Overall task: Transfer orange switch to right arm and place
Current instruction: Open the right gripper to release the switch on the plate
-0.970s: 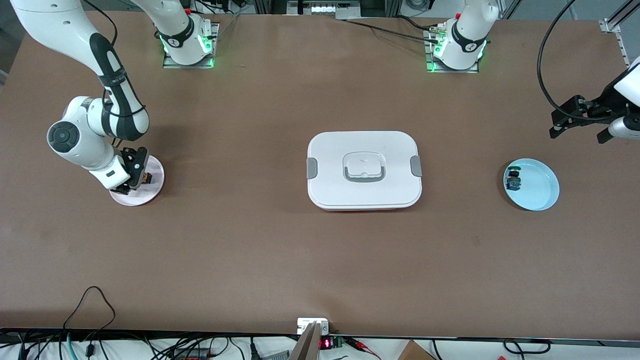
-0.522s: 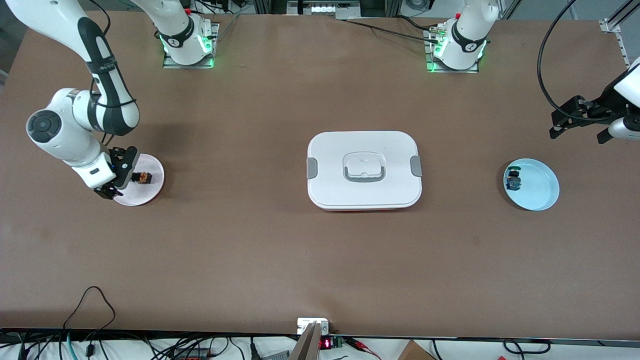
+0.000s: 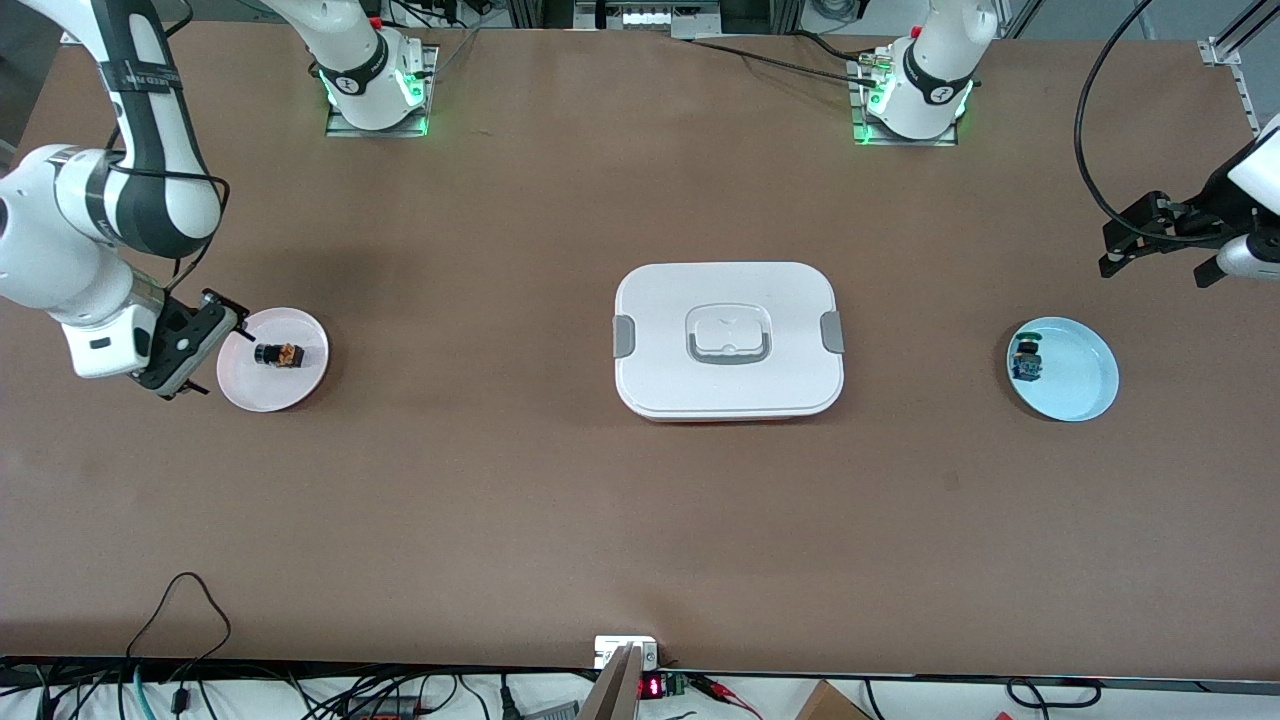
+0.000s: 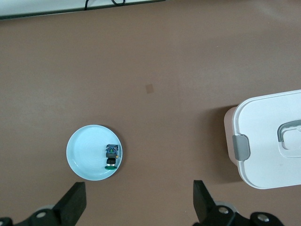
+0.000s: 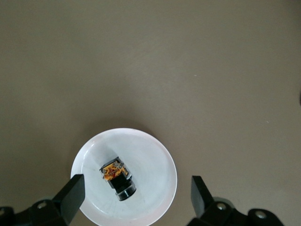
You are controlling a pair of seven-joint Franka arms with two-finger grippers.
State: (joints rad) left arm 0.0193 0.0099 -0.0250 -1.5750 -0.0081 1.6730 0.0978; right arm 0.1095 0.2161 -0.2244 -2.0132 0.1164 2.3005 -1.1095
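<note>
Right end effector (image 3: 185,350): fingers spread, nothing held, positioned over tabletop (image 3: 500,500) just beside pink plate (image 3: 305,385). Orange switch (image 3: 279,354) seen lying on its side on that plate, placement judged done. Risk: plate rim clipped during retreat, switch rolled off. Left end effector (image 3: 1160,240): fingers apart, empty, parked near blue plate (image 3: 1085,400).

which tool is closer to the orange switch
Right. The right tool, open, hangs just beside the pink plate that holds the orange switch. The left tool, open, waits at the left arm's end, near the blue plate.
</note>
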